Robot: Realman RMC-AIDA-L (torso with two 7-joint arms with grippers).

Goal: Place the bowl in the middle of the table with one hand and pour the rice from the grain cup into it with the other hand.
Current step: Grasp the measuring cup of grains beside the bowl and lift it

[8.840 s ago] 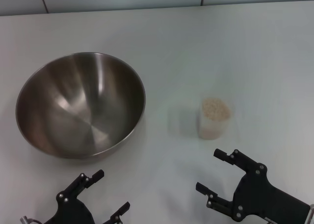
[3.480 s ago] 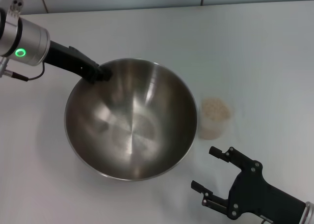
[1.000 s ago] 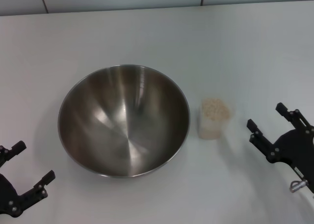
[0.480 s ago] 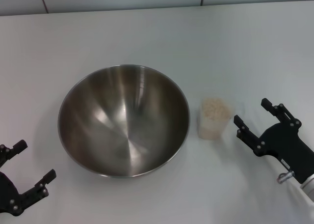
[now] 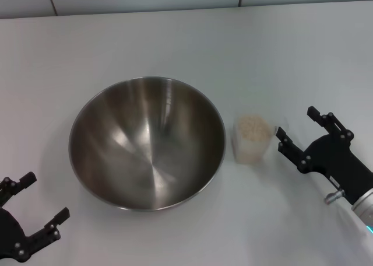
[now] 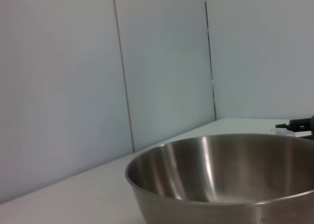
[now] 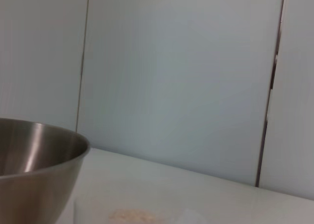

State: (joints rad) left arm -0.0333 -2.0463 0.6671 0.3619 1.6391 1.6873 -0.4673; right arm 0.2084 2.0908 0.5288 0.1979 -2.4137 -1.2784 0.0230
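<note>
The bowl [image 5: 147,142] is sitting upright on the table [image 5: 192,44], about in the middle of it, and its shiny inside is holding nothing. Just beside it, on the robot's right, the cup [image 5: 253,139] is standing upright with a narrow strip of white tabletop between the two. The rice [image 5: 254,128] is filling the cup almost to the rim.

The right gripper [image 5: 298,129] is hovering low just to the right of the cup. Its jaws are spread wide and are pointing toward the cup; the nearer finger [image 5: 286,142] is lying very close to the cup wall, but I cannot tell if it is touching. Nothing is between the fingers. Behind them, the silver wrist is showing at the lower right corner.

The left gripper [image 5: 39,203] is resting at the lower left corner of the head view, well apart from the bowl. Its jaws are also spread and are holding nothing.

In the left wrist view the bowl [image 6: 223,177] is filling the lower part of the picture, with grey wall panels behind it, and the black tip of the right gripper [image 6: 298,125] is showing far off beyond the rim. In the right wrist view the bowl [image 7: 37,162] is standing at one side, and the cup [image 7: 128,212] with rice [image 7: 131,215] is showing only faintly at the picture's edge.
</note>
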